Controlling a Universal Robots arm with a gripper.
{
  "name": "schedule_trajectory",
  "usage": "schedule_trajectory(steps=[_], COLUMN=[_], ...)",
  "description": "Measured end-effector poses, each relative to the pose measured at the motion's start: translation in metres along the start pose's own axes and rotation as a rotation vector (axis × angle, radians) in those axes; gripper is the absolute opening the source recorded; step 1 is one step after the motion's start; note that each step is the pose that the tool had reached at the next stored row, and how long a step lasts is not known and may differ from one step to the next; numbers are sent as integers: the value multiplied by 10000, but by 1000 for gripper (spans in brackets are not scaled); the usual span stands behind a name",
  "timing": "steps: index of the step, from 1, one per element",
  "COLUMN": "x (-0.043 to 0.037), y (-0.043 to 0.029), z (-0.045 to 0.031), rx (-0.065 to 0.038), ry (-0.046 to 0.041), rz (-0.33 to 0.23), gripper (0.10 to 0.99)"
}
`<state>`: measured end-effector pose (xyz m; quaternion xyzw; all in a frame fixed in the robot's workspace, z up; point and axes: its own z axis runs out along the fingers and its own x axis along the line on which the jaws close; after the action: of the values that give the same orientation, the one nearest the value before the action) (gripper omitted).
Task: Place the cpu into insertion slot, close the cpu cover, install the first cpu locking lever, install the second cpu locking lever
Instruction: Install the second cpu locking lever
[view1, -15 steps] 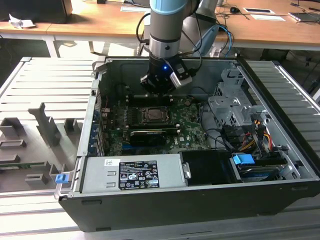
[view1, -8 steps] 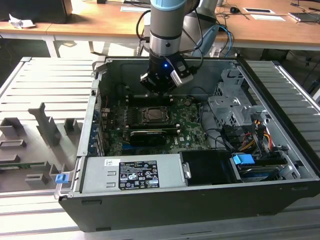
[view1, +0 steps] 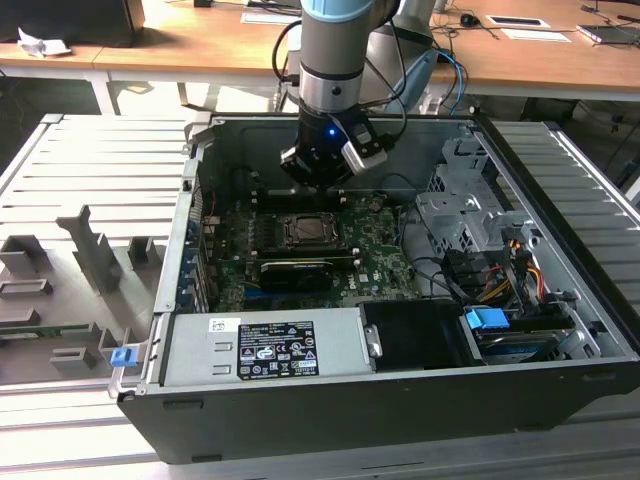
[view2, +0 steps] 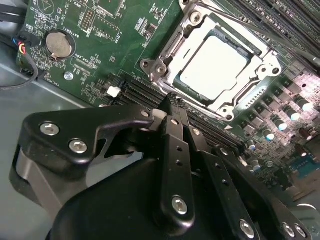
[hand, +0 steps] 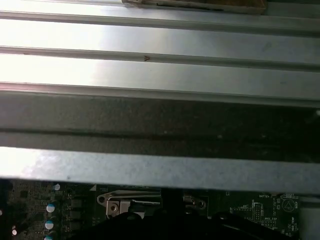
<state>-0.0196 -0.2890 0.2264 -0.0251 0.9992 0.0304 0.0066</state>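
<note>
Black two-fingered gripper (view2: 172, 107), fingers pressed together, nothing held, tips hovering just short of the near corner of the thin grey metal cpu cover (view2: 167, 52). Beyond the tips: small square silver-topped cpu (view2: 214, 69) lying flat in the dark square insertion slot (view1: 306, 231), cover frame down around it. Green motherboard (view2: 112, 45) spread beneath, inside the open dark computer case (view1: 560, 275).

A grey ribbed table (view1: 90, 160) carries the open computer case (view1: 400, 400).
</note>
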Motion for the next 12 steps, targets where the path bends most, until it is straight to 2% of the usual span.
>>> schedule_trajectory(steps=[6, 8, 9, 10, 11, 12], x=[0, 0, -1, -3, -5, -4], y=[-44, -46, -42, -33, -30, -41], z=[-4, -28, -97, -254, -328, -328], rx=[5, 5, 1, 1, 2, -3], ry=[0, 10, 18, 31, 37, 36], rz=[0, 2, 1, 2, 2, 1], gripper=[106, 106, 106, 106, 106, 106])
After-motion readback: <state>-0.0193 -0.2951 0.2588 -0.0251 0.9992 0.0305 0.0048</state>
